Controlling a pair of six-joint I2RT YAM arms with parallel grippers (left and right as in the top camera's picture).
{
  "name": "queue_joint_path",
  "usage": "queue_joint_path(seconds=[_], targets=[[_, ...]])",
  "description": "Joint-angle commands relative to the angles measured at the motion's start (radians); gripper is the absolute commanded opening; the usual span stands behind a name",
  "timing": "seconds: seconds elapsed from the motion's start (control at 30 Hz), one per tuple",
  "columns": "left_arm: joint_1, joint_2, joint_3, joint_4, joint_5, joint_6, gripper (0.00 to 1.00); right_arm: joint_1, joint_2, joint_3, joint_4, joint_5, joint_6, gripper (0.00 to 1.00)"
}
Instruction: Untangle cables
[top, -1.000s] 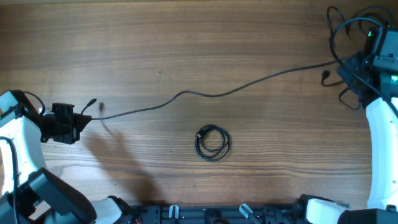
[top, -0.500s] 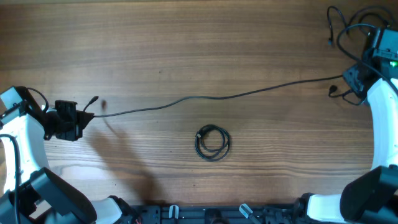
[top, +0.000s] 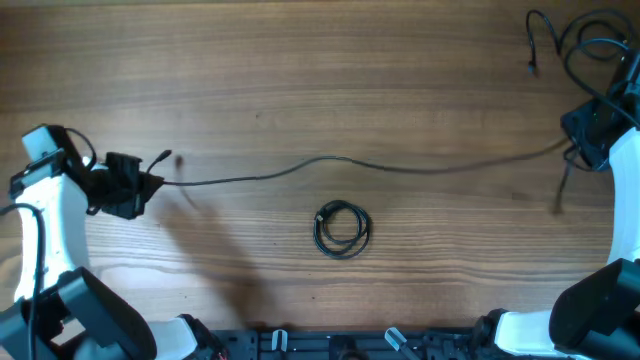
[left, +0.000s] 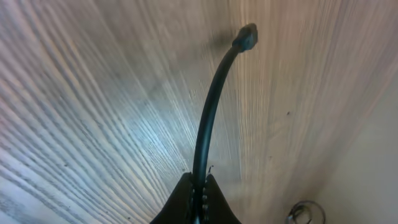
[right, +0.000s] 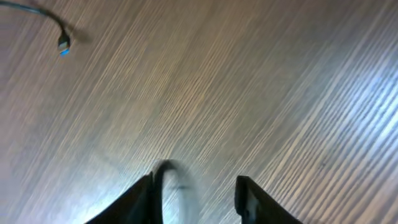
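Note:
A long thin black cable (top: 340, 162) stretches across the table between my two grippers. My left gripper (top: 143, 185) is shut on its left end. In the left wrist view the cable (left: 208, 118) rises from the shut jaws (left: 199, 184) to its plug tip (left: 245, 37). My right gripper (top: 588, 140) is at the cable's right end, and a blurred tail (top: 558, 192) hangs below it. In the right wrist view the jaws (right: 196, 182) are apart, with a blurred bend of the cable (right: 166, 174) against the left finger. A small coiled cable (top: 342, 229) lies at the centre front.
Another thin black cable (top: 548, 28) curls at the far right corner, with its plug end (top: 530, 68) on the wood; the blue-tipped plug (right: 63, 43) also shows in the right wrist view. The coil (left: 305, 213) shows at the lower right of the left wrist view.
The long cable has gone slacker. My right gripper moved toward the front and the cable's right tail now swings below it. My left gripper shifted slightly right, still holding its end.

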Motion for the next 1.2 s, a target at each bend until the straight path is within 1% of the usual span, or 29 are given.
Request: queue_joint_path(seconds=[0.0, 0.03, 0.07, 0.1, 0.17, 0.2, 0.27, 0.33, 0.37, 0.4, 0.47, 0.53, 0.63, 0.67, 0.73, 0.8, 0.87, 0.9, 0.97, 1.07, 1.17], targets=[[-0.053, -0.014, 0.000, 0.021, -0.055, -0.010, 0.04, -0.005, 0.006, 0.011, -0.002, -0.085, -0.044, 0.72], [-0.061, -0.014, 0.000, 0.023, -0.068, -0.010, 0.05, -0.005, 0.006, 0.011, -0.001, -0.100, -0.056, 0.79], [-0.069, -0.014, 0.000, 0.026, -0.078, -0.010, 0.09, -0.005, 0.006, 0.011, 0.002, -0.116, -0.068, 0.87], [-0.084, -0.014, 0.000, 0.041, -0.084, -0.010, 0.22, -0.005, 0.006, 0.011, 0.003, -0.152, -0.082, 0.97], [-0.097, -0.014, -0.001, 0.056, -0.084, -0.010, 0.29, -0.005, 0.006, 0.011, 0.000, -0.207, -0.094, 0.99], [-0.099, -0.014, 0.000, 0.059, -0.084, -0.010, 0.41, -0.002, 0.006, 0.011, -0.001, -0.267, -0.123, 1.00], [-0.099, -0.014, 0.000, 0.060, -0.085, -0.010, 0.71, 0.010, 0.006, 0.011, -0.002, -0.404, -0.193, 1.00], [-0.099, -0.014, 0.000, 0.063, -0.100, -0.010, 0.93, 0.037, 0.006, 0.010, -0.006, -0.544, -0.288, 1.00], [-0.099, -0.014, 0.000, 0.063, -0.103, -0.010, 1.00, 0.066, 0.006, 0.010, -0.018, -0.607, -0.333, 1.00], [-0.099, -0.014, 0.000, 0.063, -0.103, -0.009, 1.00, 0.092, 0.006, 0.010, -0.024, -0.662, -0.400, 1.00], [-0.099, -0.014, 0.000, 0.066, -0.102, -0.009, 1.00, 0.192, 0.006, 0.010, -0.041, -0.757, -0.603, 1.00], [-0.099, -0.014, 0.000, 0.053, -0.098, -0.008, 1.00, 0.287, 0.008, 0.010, -0.055, -0.763, -0.698, 1.00], [-0.099, -0.014, 0.000, 0.031, -0.100, 0.021, 1.00, 0.493, 0.027, 0.010, -0.055, -0.745, -0.803, 1.00], [-0.099, -0.014, 0.000, 0.028, -0.107, 0.023, 1.00, 0.573, 0.044, 0.010, -0.049, -0.684, -0.802, 0.99], [-0.099, -0.014, 0.000, 0.028, -0.109, 0.067, 1.00, 0.652, 0.073, 0.010, -0.042, -0.622, -0.803, 1.00], [-0.099, -0.016, 0.000, 0.027, -0.086, 0.158, 1.00, 0.734, 0.130, 0.010, -0.031, -0.579, -0.802, 0.99], [-0.099, -0.038, 0.000, 0.015, -0.033, 0.219, 1.00, 0.787, 0.195, 0.010, -0.018, -0.555, -0.799, 0.99], [-0.099, -0.062, 0.000, 0.010, -0.010, 0.234, 1.00, 0.803, 0.230, 0.010, -0.008, -0.556, -0.796, 1.00], [-0.099, -0.135, 0.000, -0.001, -0.009, 0.238, 1.00, 0.810, 0.267, 0.010, -0.001, -0.571, -0.796, 0.99], [-0.099, -0.308, 0.000, -0.030, -0.008, 0.240, 1.00, 0.811, 0.288, 0.010, 0.000, -0.639, -0.801, 0.96], [-0.101, -0.457, 0.000, -0.070, -0.008, 0.245, 1.00, 0.829, 0.296, 0.009, -0.005, -0.648, -0.824, 0.93]])
